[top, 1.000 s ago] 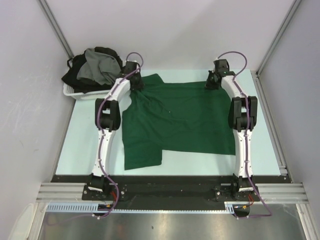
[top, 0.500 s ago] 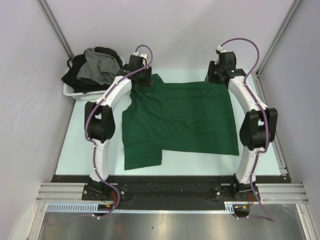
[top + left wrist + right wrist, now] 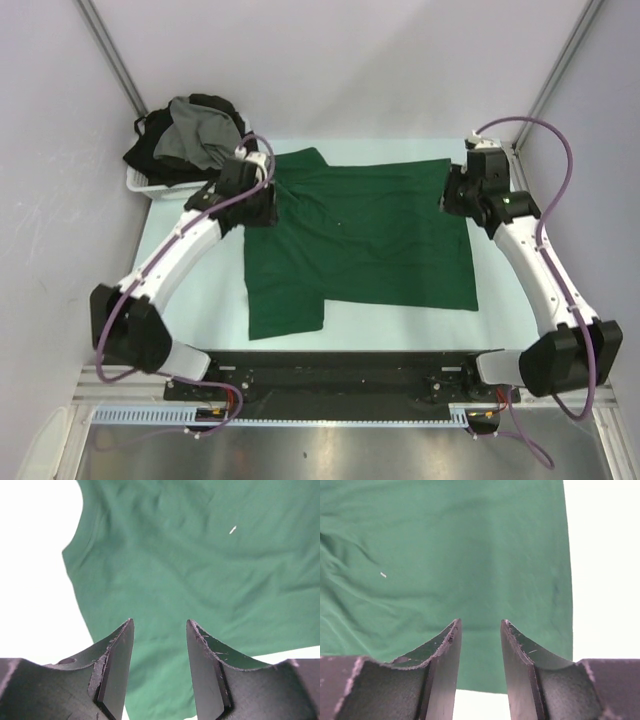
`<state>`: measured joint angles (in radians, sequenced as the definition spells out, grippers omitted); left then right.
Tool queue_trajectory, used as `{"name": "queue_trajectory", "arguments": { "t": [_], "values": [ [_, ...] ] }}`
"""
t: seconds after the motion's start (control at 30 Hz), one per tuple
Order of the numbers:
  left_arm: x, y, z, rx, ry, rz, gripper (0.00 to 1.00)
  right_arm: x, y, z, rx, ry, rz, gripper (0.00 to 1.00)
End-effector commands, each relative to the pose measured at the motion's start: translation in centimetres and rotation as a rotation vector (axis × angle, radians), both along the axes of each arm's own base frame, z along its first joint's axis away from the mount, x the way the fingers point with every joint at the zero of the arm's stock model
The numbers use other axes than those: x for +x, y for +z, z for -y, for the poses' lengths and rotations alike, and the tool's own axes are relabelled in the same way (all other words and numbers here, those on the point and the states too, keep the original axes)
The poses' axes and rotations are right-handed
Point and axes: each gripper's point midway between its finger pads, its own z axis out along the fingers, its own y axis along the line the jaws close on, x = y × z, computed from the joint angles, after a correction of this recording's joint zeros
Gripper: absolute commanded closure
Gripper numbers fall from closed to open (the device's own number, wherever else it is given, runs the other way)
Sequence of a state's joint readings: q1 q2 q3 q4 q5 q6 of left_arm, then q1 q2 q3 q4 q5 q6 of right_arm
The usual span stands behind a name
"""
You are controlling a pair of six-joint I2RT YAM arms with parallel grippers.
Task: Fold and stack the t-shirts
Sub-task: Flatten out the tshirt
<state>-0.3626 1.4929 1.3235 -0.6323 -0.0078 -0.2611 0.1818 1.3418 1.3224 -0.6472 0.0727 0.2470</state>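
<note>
The green shirt point(image 3: 360, 235) lies spread mid-frame on the desk point(image 3: 180, 290), so folding looks barely begun. The left hand point(image 3: 160, 625) and right hand point(image 3: 480, 622) hover over its upper corners, both partly open and empty. The next move calls for a fresh grip on an edge to fold it across. Only the top view shows the other shirts point(image 3: 195, 135) heaped in the basket point(image 3: 140, 183) at upper left. Only the wrist views show that nothing sits between the fingers.
</note>
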Motion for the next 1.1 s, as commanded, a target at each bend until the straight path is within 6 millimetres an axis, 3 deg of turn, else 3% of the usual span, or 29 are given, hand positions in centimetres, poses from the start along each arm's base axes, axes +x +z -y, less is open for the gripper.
{"name": "queue_trajectory", "arguments": {
  "t": [0.0, 0.07, 0.13, 0.17, 0.2, 0.23, 0.27, 0.3, 0.4, 0.47, 0.5, 0.6, 0.73, 0.8, 0.83, 0.9, 1.07],
  "values": [
    [-3.5, 0.1, -2.1, 0.006, 0.075, 0.031, 0.49, -3.9, -1.0, 2.0, -0.041, -0.093, -0.064, 0.58],
    [-4.9, 1.4, -2.5, -0.019, 0.093, 0.109, 0.50, -5.2, -1.0, 3.1, -0.083, -0.152, -0.068, 0.57],
    [-5.2, 3.6, -2.5, -0.055, 0.121, 0.213, 0.48, -6.6, 1.2, 3.1, -0.110, -0.162, 0.030, 0.55],
    [-5.9, 4.1, -2.2, -0.064, 0.114, 0.244, 0.47, -6.7, 2.1, 3.6, -0.130, -0.190, 0.088, 0.49],
    [-6.6, 6.3, -2.8, -0.091, 0.134, 0.318, 0.43, -7.1, 2.9, 3.6, -0.130, -0.192, 0.129, 0.22],
    [-7.1, 7.2, -2.7, -0.106, 0.126, 0.349, 0.39, -7.8, 4.6, 3.0, -0.111, -0.158, 0.205, 0.01],
    [-7.4, 7.7, -2.7, -0.116, 0.119, 0.374, 0.36, -7.6, 5.2, 2.6, -0.101, -0.144, 0.256, 0.00],
    [-8.0, 9.4, -3.0, -0.133, 0.107, 0.436, 0.34, -7.7, 5.8, 2.3, -0.101, -0.124, 0.290, 0.00],
    [-8.8, 11.2, -2.9, -0.159, 0.074, 0.500, 0.24, -8.0, 7.3, 1.1, -0.062, -0.087, 0.341, 0.00],
    [-9.7, 12.9, -2.3, -0.210, 0.026, 0.542, 0.18, -7.9, 7.0, -0.2, -0.044, -0.046, 0.317, 0.00],
    [-10.1, 13.4, -2.0, -0.247, 0.013, 0.555, 0.01, -7.9, 7.4, -0.7, -0.026, -0.036, 0.319, 0.00],
    [-11.3, 15.0, -1.2, -0.358, -0.007, 0.588, 0.01, -8.1, 7.5, -2.2, 0.028, -0.013, 0.302, 0.00],
    [-12.5, 17.0, -0.3, -0.453, -0.054, 0.623, 0.00, -9.0, 10.1, -3.6, 0.009, 0.052, 0.382, 0.00],
    [-13.3, 17.9, 1.0, -0.486, -0.152, 0.636, 0.00, -9.3, 9.5, -4.7, -0.056, 0.118, 0.334, 0.00],
    [-13.6, 18.2, 1.5, -0.500, -0.184, 0.643, 0.00, -9.5, 11.0, -5.0, -0.070, 0.145, 0.344, 0.00],
    [-14.0, 18.7, 2.3, -0.555, -0.220, 0.653, 0.01, -9.7, 9.4, -6.1, -0.177, 0.238, 0.272, 0.00],
    [-15.0, 18.6, 1.6, -0.761, -0.115, 0.682, 0.01, -10.3, 10.4, -7.9, -0.187, 0.327, 0.345, 0.00]
  ]
}}
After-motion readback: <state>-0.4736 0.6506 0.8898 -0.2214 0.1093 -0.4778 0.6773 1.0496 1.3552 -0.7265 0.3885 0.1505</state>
